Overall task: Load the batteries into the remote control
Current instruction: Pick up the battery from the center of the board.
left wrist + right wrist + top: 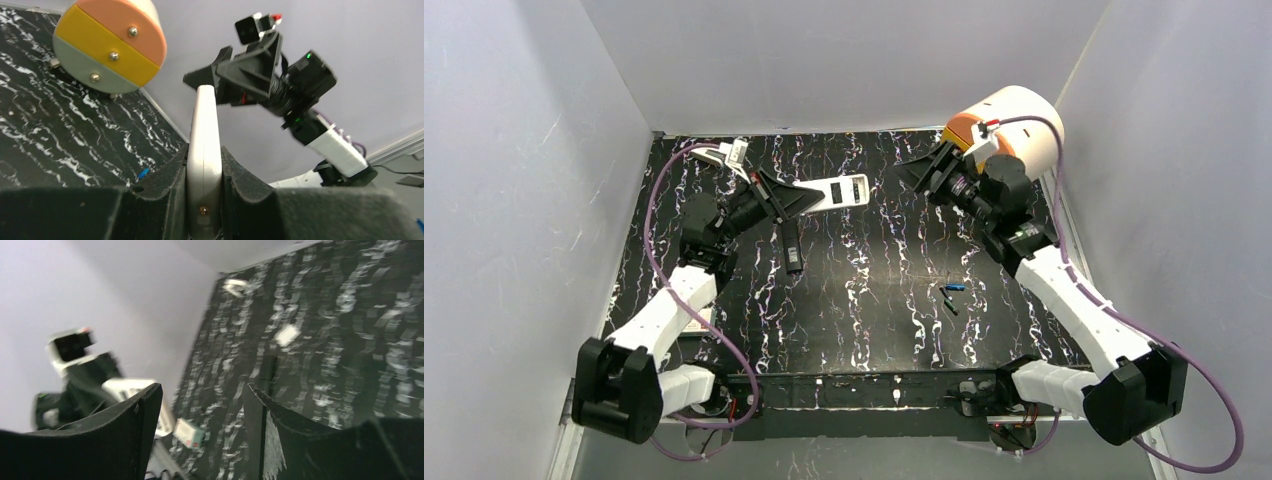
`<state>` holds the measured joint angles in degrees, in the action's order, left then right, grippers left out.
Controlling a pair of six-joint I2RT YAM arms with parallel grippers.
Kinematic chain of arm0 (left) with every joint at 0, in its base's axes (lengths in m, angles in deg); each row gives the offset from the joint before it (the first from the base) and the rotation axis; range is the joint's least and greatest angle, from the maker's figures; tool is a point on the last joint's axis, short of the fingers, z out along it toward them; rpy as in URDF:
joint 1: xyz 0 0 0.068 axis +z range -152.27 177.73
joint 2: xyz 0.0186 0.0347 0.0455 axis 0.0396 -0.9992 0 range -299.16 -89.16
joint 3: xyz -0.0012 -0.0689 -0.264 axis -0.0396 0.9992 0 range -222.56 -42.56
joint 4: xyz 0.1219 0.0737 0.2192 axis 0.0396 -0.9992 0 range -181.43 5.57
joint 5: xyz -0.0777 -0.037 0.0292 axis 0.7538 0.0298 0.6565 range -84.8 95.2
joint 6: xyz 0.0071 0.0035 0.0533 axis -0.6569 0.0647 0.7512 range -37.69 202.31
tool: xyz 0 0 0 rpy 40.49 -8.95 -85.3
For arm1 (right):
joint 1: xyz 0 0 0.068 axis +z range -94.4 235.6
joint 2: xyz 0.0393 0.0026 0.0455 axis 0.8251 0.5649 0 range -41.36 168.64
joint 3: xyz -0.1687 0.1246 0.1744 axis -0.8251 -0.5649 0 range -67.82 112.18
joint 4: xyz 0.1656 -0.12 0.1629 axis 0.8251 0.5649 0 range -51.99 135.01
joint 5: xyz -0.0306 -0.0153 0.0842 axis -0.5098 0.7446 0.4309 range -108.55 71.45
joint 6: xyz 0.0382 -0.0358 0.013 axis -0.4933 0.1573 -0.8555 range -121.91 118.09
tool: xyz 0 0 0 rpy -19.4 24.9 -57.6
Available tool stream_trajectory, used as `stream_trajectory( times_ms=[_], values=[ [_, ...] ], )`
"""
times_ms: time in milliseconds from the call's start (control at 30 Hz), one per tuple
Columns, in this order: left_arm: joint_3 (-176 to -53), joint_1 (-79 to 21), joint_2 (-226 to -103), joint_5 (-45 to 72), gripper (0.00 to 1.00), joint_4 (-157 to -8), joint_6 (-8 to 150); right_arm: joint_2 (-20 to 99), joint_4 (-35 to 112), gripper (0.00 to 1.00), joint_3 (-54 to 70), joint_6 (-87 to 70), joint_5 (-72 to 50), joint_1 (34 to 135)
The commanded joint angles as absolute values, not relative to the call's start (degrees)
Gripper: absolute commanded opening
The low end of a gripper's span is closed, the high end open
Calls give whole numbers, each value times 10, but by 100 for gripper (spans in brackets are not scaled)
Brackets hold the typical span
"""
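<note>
Grips the white remote control [839, 192] by one end in the left end effector [779, 198], apparently clear of the black marbled desk [874, 330]. Holds the right end effector [929, 172] open and empty just beyond the remote's free end. Shows the batteries [952, 295] loose on the desk, well nearer the arm bases than the remote. Likely light, hard, slick and prone to rolling; best pinched across the middle. Closed in by plain white walls behind the remote.

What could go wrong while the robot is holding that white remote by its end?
The left gripper pinches the white remote only at one end, so a push could tilt or drop it. The batteries are tiny, loose on the busy mat, and may roll away.
</note>
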<state>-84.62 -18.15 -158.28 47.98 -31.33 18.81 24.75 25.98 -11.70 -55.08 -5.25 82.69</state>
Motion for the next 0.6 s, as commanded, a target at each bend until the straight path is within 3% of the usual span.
stream_trajectory(
  times_ms=[0, 200, 567],
  values=[
    [-832, -180, -1498, 468, 0, -452, 324, 236, 537, 69, -26, -405, -213, 813],
    [-812, -179, -1449, 462, 0, -550, 367, 272, 727, 64, -26, -365, -327, 809],
    [-805, -179, -1466, 468, 0, -571, 380, 303, 797, 62, -167, -321, -315, 808]
  ],
)
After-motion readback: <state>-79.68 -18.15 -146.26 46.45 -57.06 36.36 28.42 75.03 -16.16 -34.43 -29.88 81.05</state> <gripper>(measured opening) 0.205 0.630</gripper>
